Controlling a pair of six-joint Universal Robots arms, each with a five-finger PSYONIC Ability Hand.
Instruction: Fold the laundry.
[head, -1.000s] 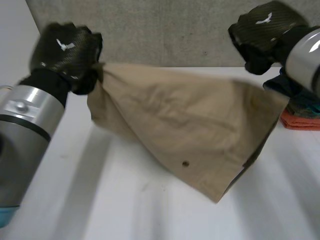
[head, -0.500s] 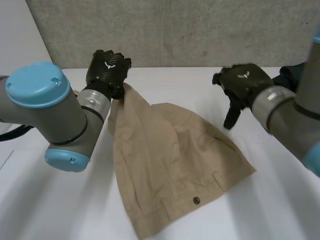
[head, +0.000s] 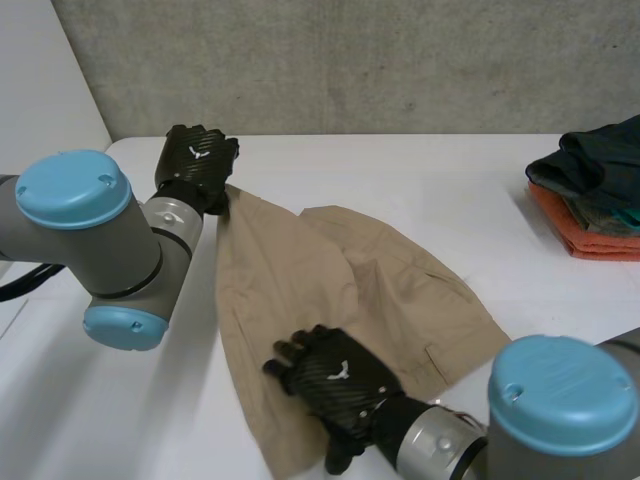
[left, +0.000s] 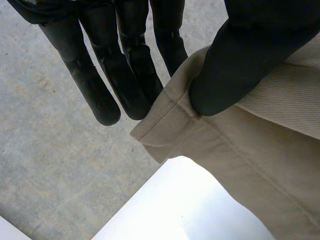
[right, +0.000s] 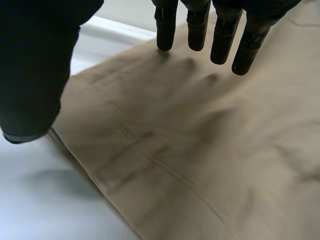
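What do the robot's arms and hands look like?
Both arms are fat grey tubes with round light-blue caps at the joints and a shiny silver ring at the wrist. The left hand and right hand are black with a woven pattern, like gloves. Each has a small white bird-shaped mark on its back.

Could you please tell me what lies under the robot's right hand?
Under the right hand, fingers straight, lies the tan fabric garment, close to its nearest edge. The white table beneath that cloth is hidden.
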